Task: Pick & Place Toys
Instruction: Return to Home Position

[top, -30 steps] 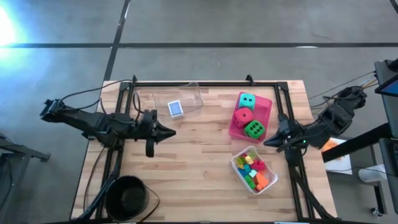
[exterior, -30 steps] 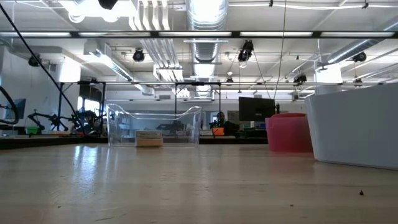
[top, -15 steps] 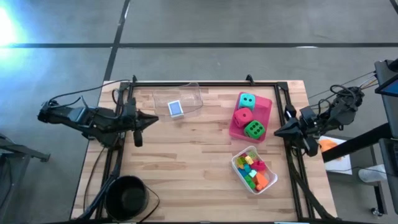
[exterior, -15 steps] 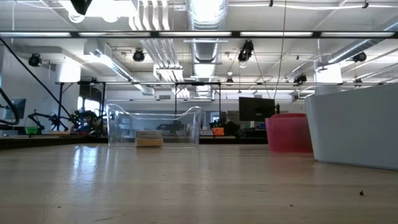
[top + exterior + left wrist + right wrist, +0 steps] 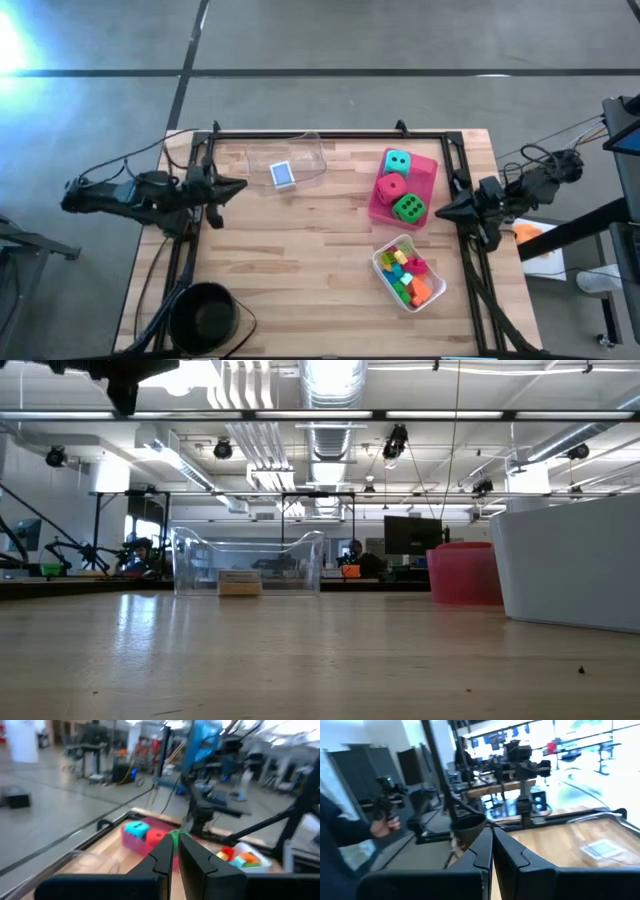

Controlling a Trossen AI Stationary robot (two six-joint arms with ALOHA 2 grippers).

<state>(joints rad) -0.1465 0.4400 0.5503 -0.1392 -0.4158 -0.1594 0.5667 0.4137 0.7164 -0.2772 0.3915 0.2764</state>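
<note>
The blue card box [image 5: 283, 175] lies in the clear tray [image 5: 300, 160] at the far left. The teal die [image 5: 398, 160], red die [image 5: 391, 187] and green die [image 5: 407, 208] sit in the pink tray [image 5: 428, 175]. Several small coloured bricks [image 5: 408, 272] fill the white tray [image 5: 385, 258]. My left gripper [image 5: 243, 186] is shut and empty over the table's left edge, its fingers level and pointing right [image 5: 175, 851]. My right gripper [image 5: 441, 213] is shut and empty at the right edge, pointing left [image 5: 492, 845].
A black bowl [image 5: 205, 315] stands on the table's near left corner. A dark frame [image 5: 330, 135] runs round the table. The low view shows the clear tray [image 5: 248, 562], pink tray [image 5: 465, 573] and white tray [image 5: 570, 565]. A person's hand [image 5: 390, 823] shows beyond the table.
My left gripper has drawn back toward the table's left edge and a little toward the far edge, staying shut. My right gripper has drawn back toward the right edge and a little toward the far edge. The toys and trays have kept still.
</note>
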